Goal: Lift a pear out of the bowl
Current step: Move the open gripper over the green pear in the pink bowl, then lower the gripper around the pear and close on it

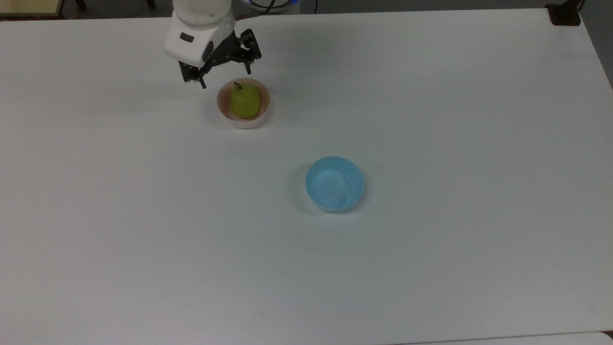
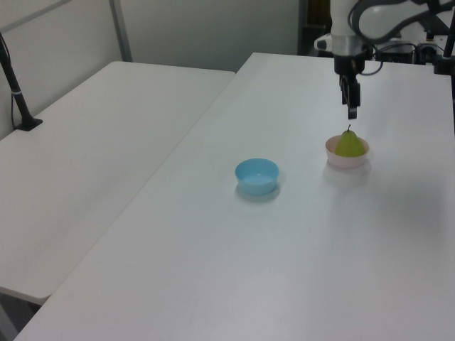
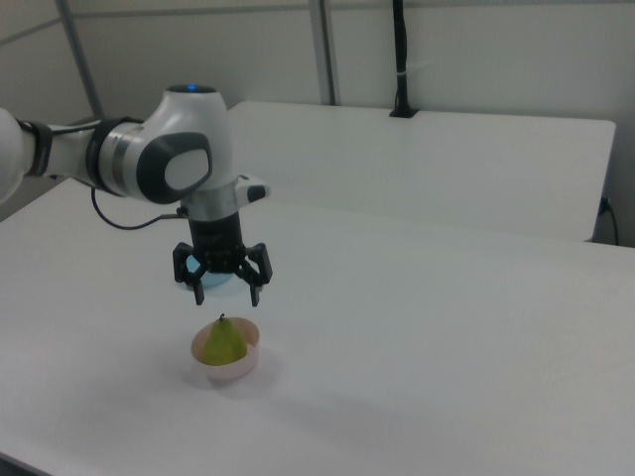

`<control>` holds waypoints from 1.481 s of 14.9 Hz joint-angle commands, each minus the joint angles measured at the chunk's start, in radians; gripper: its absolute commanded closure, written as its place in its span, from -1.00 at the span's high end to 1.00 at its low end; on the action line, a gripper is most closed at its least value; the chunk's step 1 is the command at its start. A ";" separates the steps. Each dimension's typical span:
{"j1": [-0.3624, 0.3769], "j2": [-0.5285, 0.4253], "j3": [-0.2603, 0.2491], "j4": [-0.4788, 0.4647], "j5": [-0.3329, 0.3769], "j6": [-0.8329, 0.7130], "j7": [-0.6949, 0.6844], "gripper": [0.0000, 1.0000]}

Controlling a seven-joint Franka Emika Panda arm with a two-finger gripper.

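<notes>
- Pear [image 1: 244, 101] sits upright in the pale pink bowl [image 1: 224, 112], its dark stem pointing up; in the right view the pear [image 3: 226, 342] rises a little above the rim of the bowl [image 3: 244, 365].
- The pink bowl [image 2: 335, 158] stands on the white table [image 1: 431, 120], towards the top view's upper left.
- The gripper [image 3: 226, 286] hangs above the bowl, pointing down, with its two black fingers spread wide and nothing between them.
- In the right view the fingertips are just above the pear's stem and clear of it, one to each side.
- In the top view the gripper [image 1: 224, 79] appears just beyond the bowl's upper-left rim; in the left view the gripper [image 2: 351, 108] hangs just above the stem.
- A light blue bowl [image 1: 334, 184] stands well apart from the pink bowl, lower and to the top view's right; in the left view the blue bowl [image 2: 257, 175] is to the left view's left of the pink one.
</notes>
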 commanded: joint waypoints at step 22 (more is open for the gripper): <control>0.041 0.024 0.020 -0.043 -0.057 0.031 0.121 -1.00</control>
